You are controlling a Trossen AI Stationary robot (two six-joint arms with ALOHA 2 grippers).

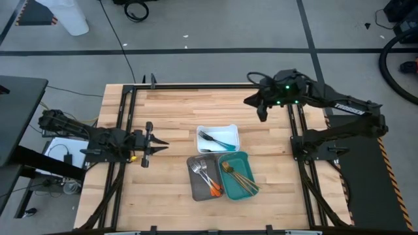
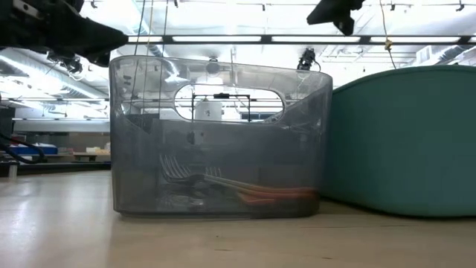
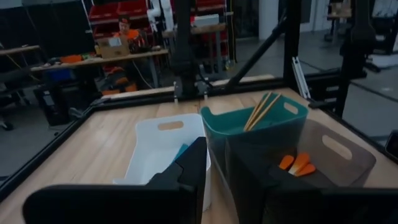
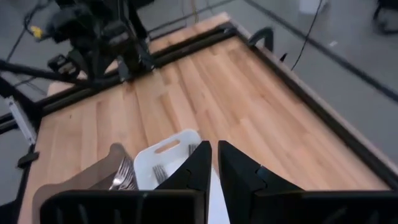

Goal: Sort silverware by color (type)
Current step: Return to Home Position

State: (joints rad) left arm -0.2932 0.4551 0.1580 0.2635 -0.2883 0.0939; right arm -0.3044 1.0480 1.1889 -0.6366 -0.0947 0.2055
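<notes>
Your left gripper (image 1: 163, 142) sits at the left centre of the high view, low over the table (image 1: 170, 104), pointing at the trays; its jaws are part open and hold nothing. Your right gripper (image 1: 262, 116) is at the upper right of centre, raised over bare wood; its jaws are together and empty. The right forearm carries white lettering that appears to read TROSSEN (image 1: 345, 106); you will find no other legible writing.

The silverware lies sorted in three trays at the lower centre of the high view. The white tray (image 1: 233, 128) holds the blue-handled pieces (image 1: 219, 140); the grey tray (image 1: 193, 185), below it to the left, holds the orange-handled forks (image 1: 210, 186); the teal tray (image 1: 247, 158), touching the grey one on its right, holds the gold pieces (image 1: 240, 179).

In the low view the grey tray fills the centre, orange handles lying along its floor; the teal wall stands at the right.
</notes>
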